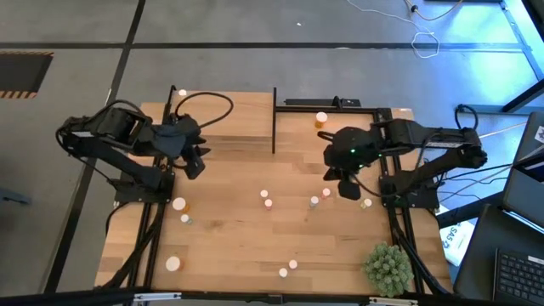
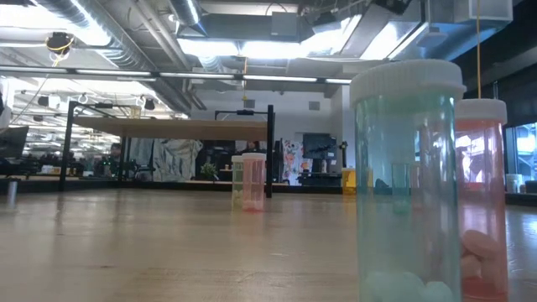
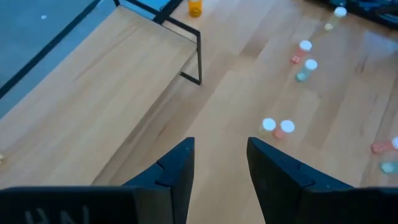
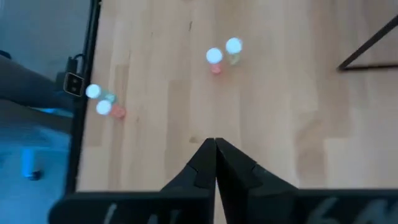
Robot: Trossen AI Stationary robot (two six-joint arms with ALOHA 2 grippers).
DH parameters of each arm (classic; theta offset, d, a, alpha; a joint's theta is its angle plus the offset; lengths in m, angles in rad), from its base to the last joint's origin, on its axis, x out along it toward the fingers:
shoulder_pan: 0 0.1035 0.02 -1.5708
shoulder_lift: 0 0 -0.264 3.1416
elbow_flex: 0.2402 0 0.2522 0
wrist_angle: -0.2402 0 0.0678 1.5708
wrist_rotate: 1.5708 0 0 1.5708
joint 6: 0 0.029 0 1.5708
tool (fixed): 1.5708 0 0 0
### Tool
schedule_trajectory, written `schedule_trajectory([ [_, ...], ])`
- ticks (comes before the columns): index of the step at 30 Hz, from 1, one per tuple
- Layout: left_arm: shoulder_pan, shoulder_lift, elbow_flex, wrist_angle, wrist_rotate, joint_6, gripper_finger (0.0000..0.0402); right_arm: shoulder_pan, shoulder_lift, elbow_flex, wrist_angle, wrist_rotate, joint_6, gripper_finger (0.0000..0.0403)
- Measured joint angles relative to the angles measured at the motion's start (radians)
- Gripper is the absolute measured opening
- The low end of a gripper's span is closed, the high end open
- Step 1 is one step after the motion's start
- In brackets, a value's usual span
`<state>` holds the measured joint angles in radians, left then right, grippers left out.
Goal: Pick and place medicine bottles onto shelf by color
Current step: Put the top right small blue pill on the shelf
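Several small white-capped medicine bottles stand scattered on the wooden table, among them a pair (image 1: 320,198) near the middle and a pair (image 1: 288,269) by the near edge. One orange bottle (image 1: 321,120) stands right of the shelf (image 1: 229,127) at the far side. My left gripper (image 3: 221,168) hovers open and empty above the table by the shelf's near edge (image 1: 197,161). My right gripper (image 4: 215,146) is shut and empty, above the table right of centre (image 1: 340,183). In the low view a green bottle (image 2: 407,176) and a reddish bottle (image 2: 482,201) stand close to the camera.
A spiky green plant ball (image 1: 388,266) sits at the near right corner. A thin black post (image 1: 274,119) rises at the right end of the shelf. More bottles stand near the left edge (image 1: 179,204) and near left (image 1: 172,263). Bare wood lies between the two arms.
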<state>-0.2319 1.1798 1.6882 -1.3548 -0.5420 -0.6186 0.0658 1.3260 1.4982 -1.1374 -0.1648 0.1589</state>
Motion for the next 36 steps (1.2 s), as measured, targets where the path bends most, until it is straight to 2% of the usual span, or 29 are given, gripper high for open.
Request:
schedule_trajectory([
  [5, -0.021, -0.009, 0.000, 0.002, -0.027, 0.003, 0.0141, 0.001, 0.038, 0.000, 0.010, -0.035, 0.091, 0.0046],
  [9, -0.028, -0.018, 0.000, 0.005, -0.031, -0.001, 0.0141, 0.000, 0.063, 0.000, 0.010, -0.039, 0.097, 0.0087],
  [16, -0.029, -0.024, 0.000, 0.008, -0.031, -0.007, 0.0141, 0.003, 0.114, 0.000, 0.005, -0.059, -0.059, 0.0173],
  [19, -0.029, -0.023, 0.000, 0.008, -0.031, -0.007, 0.0141, 0.017, 0.142, 0.000, -0.012, -0.066, -0.142, 0.0194],
  [25, -0.029, -0.023, 0.000, 0.008, -0.031, -0.002, 0.0141, 0.053, 0.211, 0.000, -0.036, -0.065, -0.260, 0.0195],
  [36, -0.028, -0.023, 0.000, 0.001, -0.030, 0.002, 0.0141, 0.060, 0.379, 0.000, -0.059, -0.038, -0.315, 0.0190],
])
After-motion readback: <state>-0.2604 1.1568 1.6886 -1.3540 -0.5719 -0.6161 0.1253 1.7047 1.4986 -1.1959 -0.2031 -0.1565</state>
